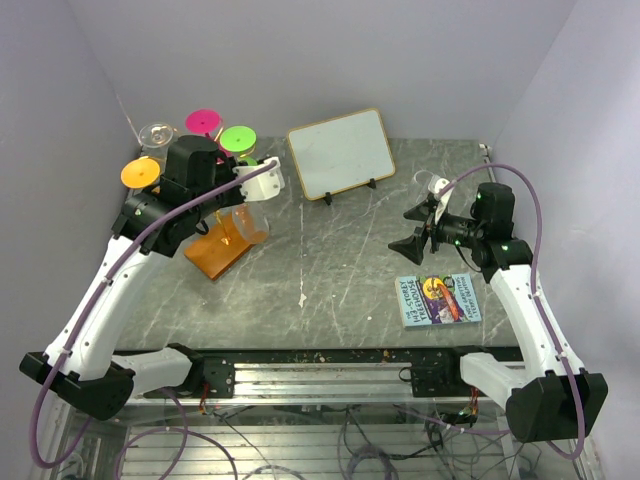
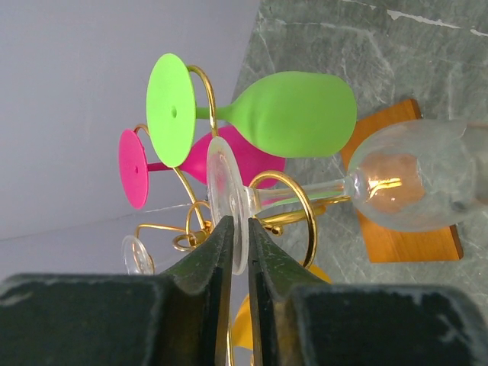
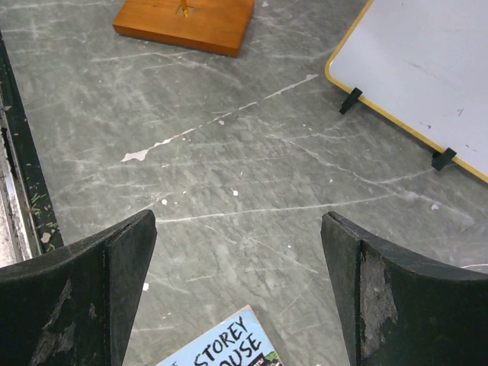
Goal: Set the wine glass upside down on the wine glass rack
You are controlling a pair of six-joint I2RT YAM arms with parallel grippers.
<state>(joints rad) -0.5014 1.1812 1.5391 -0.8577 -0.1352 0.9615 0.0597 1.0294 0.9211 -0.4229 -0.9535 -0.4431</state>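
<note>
Since the wine glass (image 2: 412, 183) hangs bowl-down with its stem inside a gold loop of the wine glass rack (image 1: 213, 256), we judge the placing nearly done. Its foot sits between the fingers of the left end effector (image 2: 240, 232), which stand almost together; whether they pinch it we cannot tell. Release and retreat remain. Our right end effector (image 3: 238, 221) gapes wide over the worktop (image 3: 229, 152), holding nothing.

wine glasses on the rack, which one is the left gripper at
The clear wine glass: its foot sits between the left gripper's fingertips, while the green glass and pink glass hang apart from it.
</note>
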